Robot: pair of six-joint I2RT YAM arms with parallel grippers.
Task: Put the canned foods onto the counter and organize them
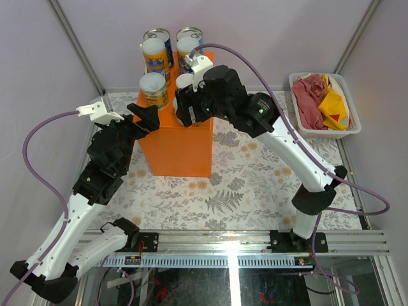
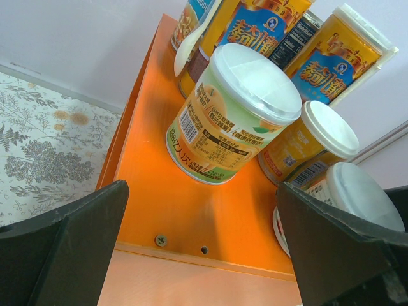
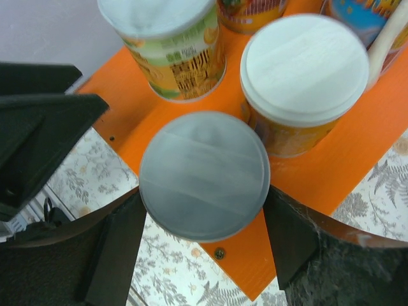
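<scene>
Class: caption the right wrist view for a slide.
Right gripper brackets a pale-lidded cylindrical can on the bright orange rectangular box.

A table (image 1: 255, 185) surfaced in a grey-and-rust leaf and flower print carries two things. An orange counter (image 1: 182, 150), a large box with small screws along its edges, stands left of centre towards the far side. A white basket (image 1: 325, 134) sits well apart from it at the far right corner. A metal rail (image 1: 242, 241) runs along the table's near edge. Seven cans stand upright on the counter's top: blue-labelled cans (image 1: 159, 35) at the back, yellow-orange cans (image 1: 156, 58) with white lids before them, and shorter pale-lidded cans (image 1: 153, 89) nearest the front edge.
</scene>
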